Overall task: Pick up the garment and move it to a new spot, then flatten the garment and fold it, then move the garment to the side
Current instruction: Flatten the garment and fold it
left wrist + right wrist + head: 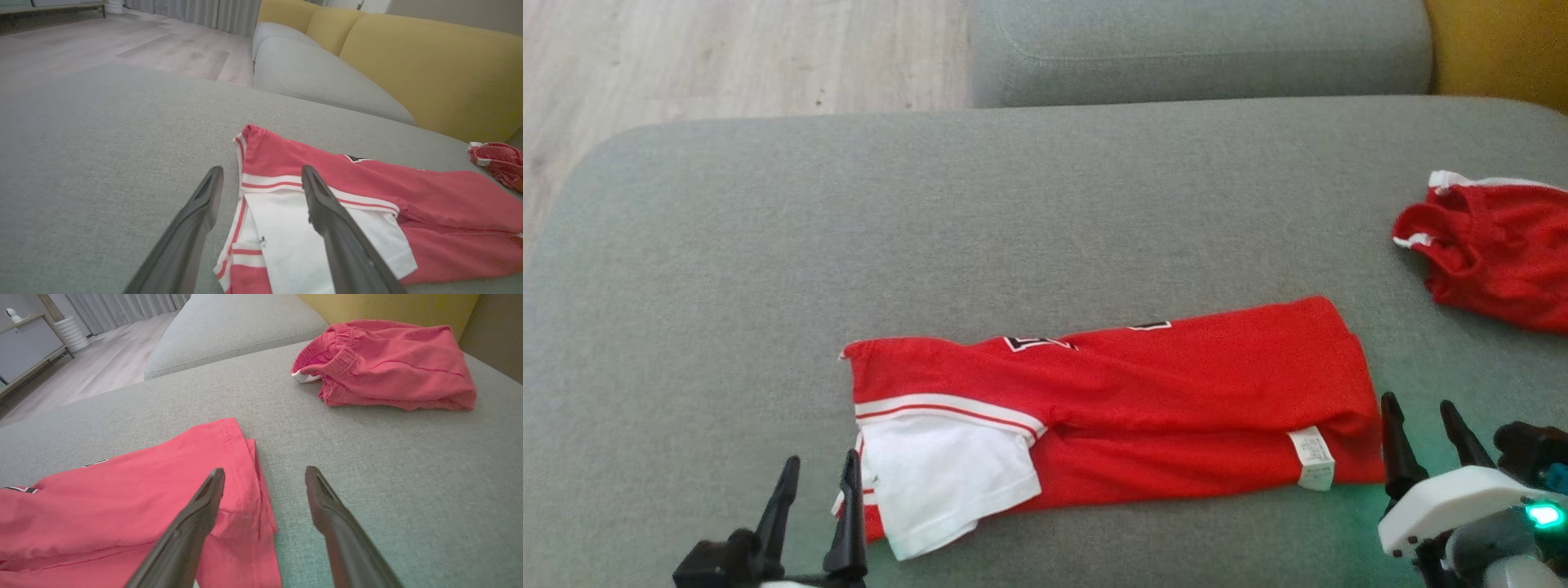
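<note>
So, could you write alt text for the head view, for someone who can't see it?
A red and white jersey lies folded into a long strip on a grey sofa cushion, the open left gripper at its white end and the open right gripper at its other end. A second red garment lies bunched at the right.

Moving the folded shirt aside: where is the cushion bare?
Bare: grey cushion left of the folded shirt, and the far strip behind it; narrower gap before the red shorts. Crowded: near edge, left claw and right claw flanking the shirt.
</note>
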Robot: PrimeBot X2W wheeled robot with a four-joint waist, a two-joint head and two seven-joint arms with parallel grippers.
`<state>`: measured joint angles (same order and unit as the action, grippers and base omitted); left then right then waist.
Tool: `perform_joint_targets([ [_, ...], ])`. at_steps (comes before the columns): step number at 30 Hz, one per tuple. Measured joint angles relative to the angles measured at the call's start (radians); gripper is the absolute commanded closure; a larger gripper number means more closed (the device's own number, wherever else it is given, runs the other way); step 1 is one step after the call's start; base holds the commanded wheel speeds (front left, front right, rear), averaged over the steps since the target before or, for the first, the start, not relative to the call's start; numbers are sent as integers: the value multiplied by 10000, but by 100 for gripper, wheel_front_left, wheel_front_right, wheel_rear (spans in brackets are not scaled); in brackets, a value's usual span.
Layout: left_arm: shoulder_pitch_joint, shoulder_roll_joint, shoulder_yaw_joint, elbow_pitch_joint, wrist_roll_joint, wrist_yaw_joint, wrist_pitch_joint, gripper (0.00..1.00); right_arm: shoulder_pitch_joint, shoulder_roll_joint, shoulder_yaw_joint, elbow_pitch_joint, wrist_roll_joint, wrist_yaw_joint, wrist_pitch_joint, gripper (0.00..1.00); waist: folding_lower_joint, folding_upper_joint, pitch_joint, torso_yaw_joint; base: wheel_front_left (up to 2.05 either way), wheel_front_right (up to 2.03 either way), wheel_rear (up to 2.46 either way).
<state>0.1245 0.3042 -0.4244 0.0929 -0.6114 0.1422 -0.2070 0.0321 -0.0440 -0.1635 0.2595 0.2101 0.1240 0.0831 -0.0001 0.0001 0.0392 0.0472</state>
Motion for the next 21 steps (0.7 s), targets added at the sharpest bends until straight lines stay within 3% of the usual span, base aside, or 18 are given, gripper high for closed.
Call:
perform_joint_targets([
  [6, -4, -44, 198, -50, 56, 301, -104, 0, -146, 4, 63, 228, -163, 0, 489, 0, 1, 0, -170, 330, 0, 0, 0],
  [21, 2, 48, 389, -288, 142, 663, -128, 0, -1524, -297, -637, 3323, -978, 0, 1020, 0, 2, 0, 29, 1428, 0, 0, 0],
])
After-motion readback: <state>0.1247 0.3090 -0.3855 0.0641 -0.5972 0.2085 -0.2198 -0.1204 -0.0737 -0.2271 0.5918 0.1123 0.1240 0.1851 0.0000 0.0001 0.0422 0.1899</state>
